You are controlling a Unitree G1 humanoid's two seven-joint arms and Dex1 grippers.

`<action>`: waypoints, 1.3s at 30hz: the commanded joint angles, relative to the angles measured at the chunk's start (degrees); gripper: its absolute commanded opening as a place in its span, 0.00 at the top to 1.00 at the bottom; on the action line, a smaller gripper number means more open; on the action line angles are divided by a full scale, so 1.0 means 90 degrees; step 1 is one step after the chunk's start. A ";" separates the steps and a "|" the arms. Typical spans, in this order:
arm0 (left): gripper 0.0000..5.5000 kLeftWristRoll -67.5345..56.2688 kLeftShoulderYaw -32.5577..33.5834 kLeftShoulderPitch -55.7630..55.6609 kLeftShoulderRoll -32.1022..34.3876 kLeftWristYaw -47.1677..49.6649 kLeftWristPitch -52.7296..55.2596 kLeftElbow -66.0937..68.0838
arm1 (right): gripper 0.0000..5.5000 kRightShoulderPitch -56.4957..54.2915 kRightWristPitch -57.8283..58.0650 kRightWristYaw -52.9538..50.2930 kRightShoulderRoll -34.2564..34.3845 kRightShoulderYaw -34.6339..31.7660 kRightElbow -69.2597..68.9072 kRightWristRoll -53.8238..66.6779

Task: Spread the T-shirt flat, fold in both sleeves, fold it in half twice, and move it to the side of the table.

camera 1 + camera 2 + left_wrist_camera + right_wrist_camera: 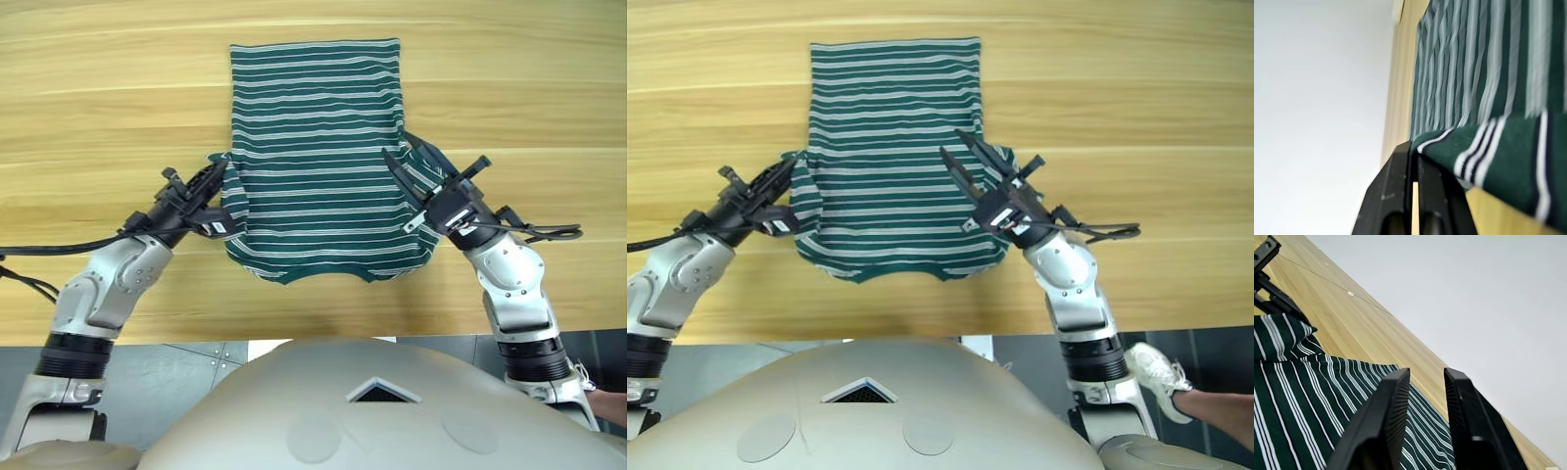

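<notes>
Fabric in dark green with thin white stripes, the T-shirt lies on the pale wooden tabletop, centred in front of the robot. Its far part is a flat, straight-sided block with a level far edge. Its near part is wider and looser, bulging out on both sides and ending in a wavy near edge with a shallow notch in the middle. The left end effector is at the shirt's left edge, about halfway along its length, where the cloth is gathered into a small raised bunch. In the left wrist view its two black fingers stand pressed almost together, with only a thin slit between them and a hemmed fold of the shirt right at their tips, so it appears clenched on the T-shirt's edge. The right end effector is over the shirt's right edge, opposite the left one, angled toward the far side of the tabletop. It is released: its fingers are spread with a clear gap, and striped cloth and bare wood show through it. I cannot tell whether the tips touch the cloth. A black cable trails from the left wrist, and another loops beside the right wrist.
</notes>
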 commanded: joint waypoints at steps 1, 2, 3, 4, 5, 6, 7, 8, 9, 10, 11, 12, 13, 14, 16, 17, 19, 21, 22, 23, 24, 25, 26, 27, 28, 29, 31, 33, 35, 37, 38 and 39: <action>0.99 0.0025 -0.0502 -0.0283 -0.0216 -0.0272 -0.0216 0.0162 | 0.76 -0.0032 -0.0065 0.0083 -0.0086 -0.0025 0.0018 -0.0046; 0.99 0.0021 -0.0627 -0.0295 -0.0239 -0.0367 -0.0258 0.0219 | 0.76 -0.0027 -0.0069 0.0089 -0.0094 -0.0034 0.0012 -0.0038; 0.99 0.0024 -0.0725 -0.0322 -0.0269 -0.0415 -0.0288 0.0273 | 0.76 -0.0019 -0.0074 0.0087 -0.0096 -0.0040 0.0019 -0.0040; 0.99 0.0013 -0.0790 -0.0355 -0.0294 -0.0452 -0.0317 0.0313 | 0.76 -0.0012 -0.0085 0.0081 -0.0095 -0.0043 0.0037 -0.0048; 0.99 0.0013 -0.0827 -0.0419 -0.0334 -0.0440 -0.0328 0.0344 | 0.76 -0.0016 -0.0082 0.0078 -0.0088 -0.0033 0.0052 -0.0059; 0.99 -0.0004 -0.0844 -0.0487 -0.0374 -0.0434 -0.0321 0.0369 | 0.76 -0.0023 -0.0077 0.0077 -0.0081 -0.0022 0.0064 -0.0070; 0.99 -0.0024 -0.0850 -0.0535 -0.0397 -0.0446 -0.0317 0.0392 | 0.76 -0.0035 -0.0075 0.0077 -0.0071 -0.0008 0.0076 -0.0083; 0.99 -0.0057 -0.0851 -0.0576 -0.0426 -0.0467 -0.0304 0.0450 | 0.76 -0.0044 -0.0076 0.0078 -0.0066 -0.0002 0.0085 -0.0090; 0.99 -0.0097 -0.0858 -0.0598 -0.0439 -0.0509 -0.0289 0.0518 | 0.76 -0.0051 -0.0080 0.0082 -0.0067 -0.0004 0.0089 -0.0089; 0.94 -0.0153 -0.0844 -0.0598 -0.0459 -0.0519 -0.0264 0.0601 | 0.76 -0.0047 -0.0080 0.0082 -0.0075 -0.0026 0.0079 -0.0083; 0.92 -0.0240 -0.0829 -0.0604 -0.0488 -0.0547 -0.0227 0.0689 | 0.76 -0.0039 -0.0082 0.0081 -0.0085 -0.0054 0.0070 -0.0074; 0.90 -0.0305 -0.0826 -0.0614 -0.0495 -0.0596 -0.0188 0.0761 | 0.76 -0.0029 -0.0073 0.0070 -0.0091 -0.0095 0.0055 -0.0055; 0.87 -0.0343 -0.0811 -0.0615 -0.0499 -0.0623 -0.0144 0.0813 | 0.76 -0.0026 -0.0068 0.0060 -0.0099 -0.0137 0.0050 -0.0038; 0.84 -0.0364 -0.0803 -0.0616 -0.0491 -0.0656 -0.0116 0.0851 | 0.76 -0.0019 -0.0066 0.0049 -0.0106 -0.0176 0.0049 -0.0030; 0.79 -0.0398 -0.0779 -0.0555 -0.0429 -0.0702 -0.0094 0.0836 | 0.76 -0.0028 -0.0054 0.0027 -0.0216 -0.0381 0.0071 -0.0064; 0.75 -0.0429 -0.0784 -0.0498 -0.0375 -0.0758 -0.0105 0.0801 | 0.76 -0.0030 -0.0050 0.0015 -0.0313 -0.0535 0.0085 -0.0111; 0.69 -0.0534 -0.0807 -0.0305 -0.0307 -0.0908 -0.0113 0.0685 | 0.76 -0.0117 -0.0125 -0.0232 -0.0771 -0.1193 0.0271 -0.0656; 0.62 -0.0651 -0.0849 -0.0107 -0.0292 -0.1054 -0.0105 0.0529 | 0.76 -0.0044 -0.0186 -0.0542 -0.1281 -0.1968 0.0472 -0.1313; 0.60 -0.0698 -0.0868 -0.0024 -0.0279 -0.1118 -0.0107 0.0448 | 0.76 0.0079 -0.0166 -0.0648 -0.1437 -0.2283 0.0479 -0.1501; 0.60 -0.0627 -0.0872 0.0068 -0.0248 -0.1115 -0.0113 0.0331 | 0.76 0.0235 -0.0158 -0.0731 -0.1566 -0.2515 0.0498 -0.1681; 0.60 -0.0569 -0.0851 0.0152 -0.0227 -0.1098 -0.0106 0.0227 | 0.76 0.0373 -0.0135 -0.0790 -0.1652 -0.2688 0.0526 -0.1820; 0.60 -0.0518 -0.0786 0.0174 -0.0220 -0.1026 -0.0097 0.0163 | 0.76 0.0505 -0.0140 -0.0861 -0.1730 -0.2761 0.0630 -0.2015; 0.60 -0.0487 -0.0722 0.0182 -0.0217 -0.0967 -0.0083 0.0115 | 0.76 0.0607 -0.0124 -0.0909 -0.1761 -0.2786 0.0735 -0.2149; 0.60 -0.0465 -0.0669 0.0179 -0.0214 -0.0918 -0.0076 0.0077 | 0.76 0.0676 -0.0102 -0.0945 -0.1779 -0.2767 0.0818 -0.2265; 0.60 -0.0447 -0.0592 0.0173 -0.0236 -0.0825 -0.0069 0.0026 | 0.76 0.0776 -0.0096 -0.0962 -0.1831 -0.2705 0.0924 -0.2456; 0.60 -0.0412 -0.0544 0.0189 -0.0223 -0.0800 -0.0060 -0.0033 | 0.76 0.0906 -0.0081 -0.0952 -0.1929 -0.2630 0.1046 -0.2718; 0.60 -0.0372 -0.0353 0.0258 -0.0206 -0.0678 -0.0031 -0.0194 | 0.76 0.1151 -0.0170 -0.0940 -0.2174 -0.2440 0.1312 -0.3209; 0.60 -0.0326 -0.0022 0.0299 -0.0215 -0.0452 0.0051 -0.0433 | 0.76 0.1285 -0.0207 -0.0923 -0.2299 -0.2106 0.1564 -0.3594; 0.60 -0.0280 0.0230 0.0333 -0.0234 -0.0297 0.0113 -0.0601 | 0.76 0.1314 -0.0186 -0.0940 -0.2344 -0.1785 0.1768 -0.3846; 0.60 -0.0255 0.0389 0.0395 -0.0224 -0.0208 0.0111 -0.0742 | 0.76 0.1298 -0.0137 -0.0929 -0.2358 -0.1487 0.1878 -0.4085; 0.60 -0.0302 0.0459 0.0427 -0.0237 -0.0191 0.0097 -0.0856 | 0.76 0.1338 -0.0125 -0.0893 -0.2365 -0.1351 0.1895 -0.4149; 0.60 -0.0370 0.0520 0.0464 -0.0276 -0.0166 0.0072 -0.0994 | 0.76 0.1383 -0.0136 -0.0878 -0.2388 -0.1227 0.1900 -0.4212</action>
